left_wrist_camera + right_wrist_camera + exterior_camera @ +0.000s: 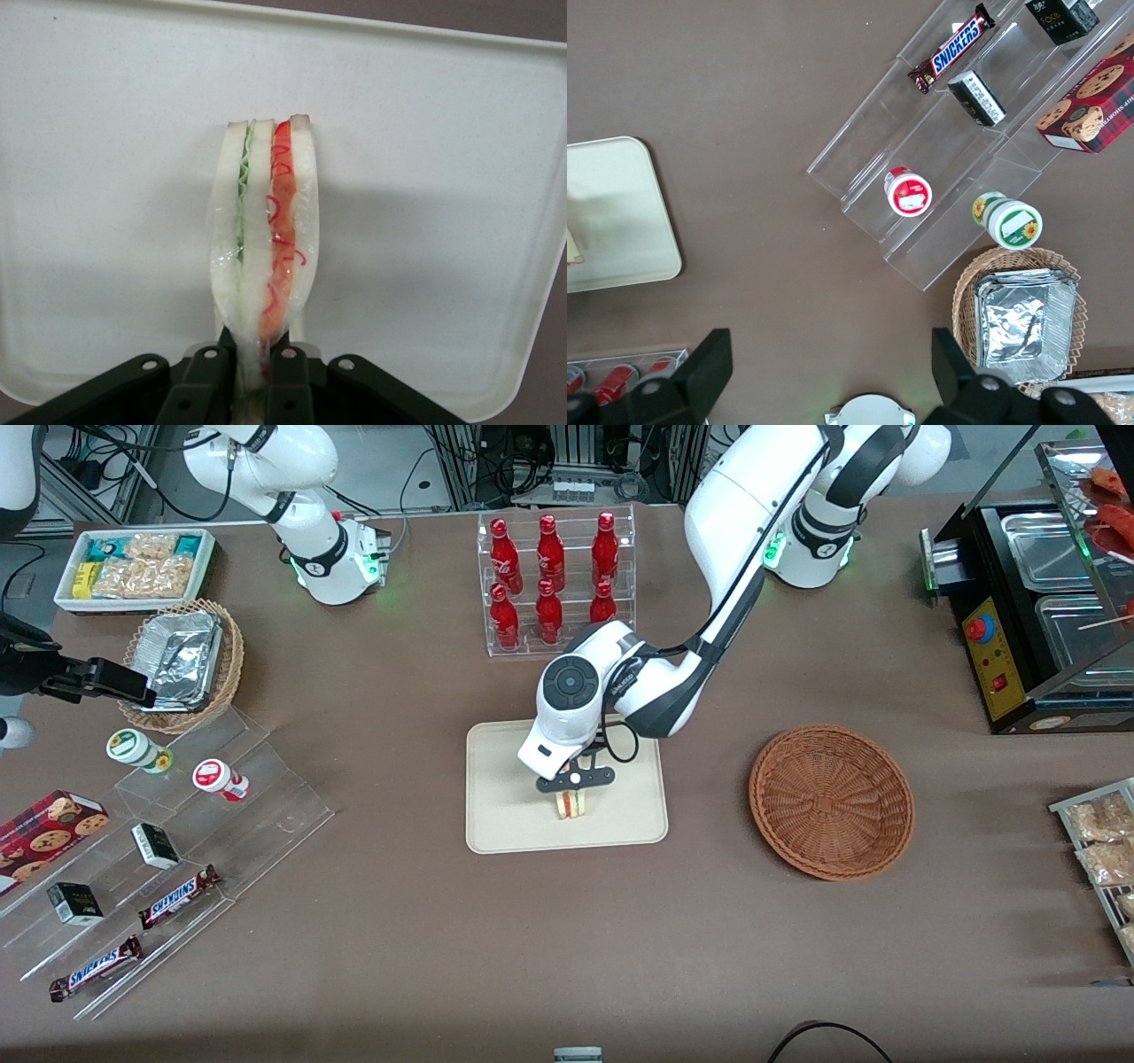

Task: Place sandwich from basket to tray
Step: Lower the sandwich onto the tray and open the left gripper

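Brown matte surface (443, 957) carries your flat cream tray (505, 815), rounded at the corners with a low rim. Your end effector (574, 790) is over it, clamped on the sandwich (263, 257), a pale wedge standing on edge, red and green layers showing. Toward the working arm's end, the round woven basket (831, 802) sits apart.

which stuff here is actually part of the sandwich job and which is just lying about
Part of the job:
- sandwich, held over the tray by the gripper, fingers shut on it
- tray
- basket, now without the sandwich

Just lying about:
- red bottles in a clear rack
- Snickers bars
- foil trays in a tan basket
- cookie box
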